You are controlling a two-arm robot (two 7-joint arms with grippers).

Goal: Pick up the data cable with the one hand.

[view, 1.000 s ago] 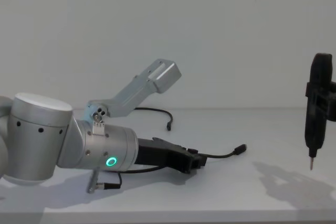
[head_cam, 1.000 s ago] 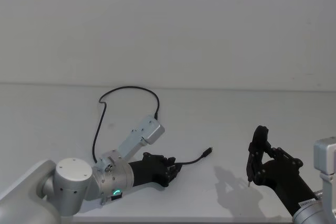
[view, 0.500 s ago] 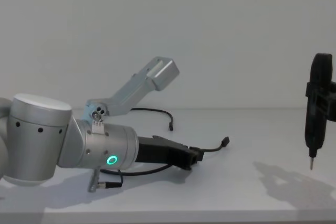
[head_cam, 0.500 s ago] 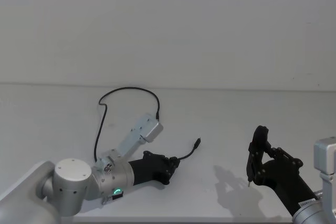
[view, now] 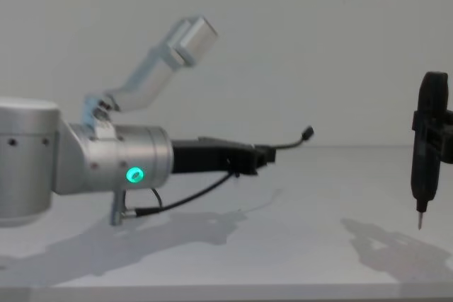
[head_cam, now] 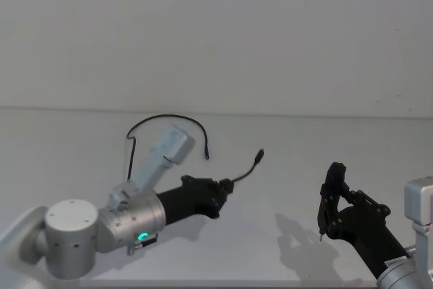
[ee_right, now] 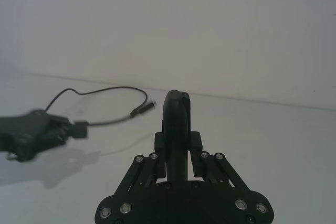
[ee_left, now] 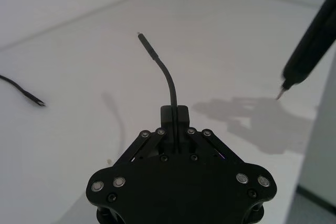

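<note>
The data cable [head_cam: 166, 118] is a thin black cord. My left gripper [head_cam: 222, 185], the one hand with the green ring light, is shut on it a short way back from one plug and holds it above the white table [head_cam: 284, 147]. That plug [view: 308, 133] sticks up and forward past the fingertips [ee_left: 181, 113]. The rest of the cable [view: 191, 194] sags below the gripper [view: 263, 153] and loops back behind the arm, ending in the other plug [head_cam: 206, 157] on the table. In the right wrist view the left gripper [ee_right: 79, 128] holds the cable [ee_right: 105, 90].
My right gripper [head_cam: 330, 202] stays parked at the right, shut on a black pen-like tool [view: 428, 146] whose metal tip [view: 420, 223] hangs above the table. The left arm's silver wrist-camera bracket [view: 191, 35] sticks up behind the gripper. A plain white wall stands behind.
My left gripper has risen off the table and moved forward with the cable in it. The free plug end lifted with it. The right arm has not moved.
</note>
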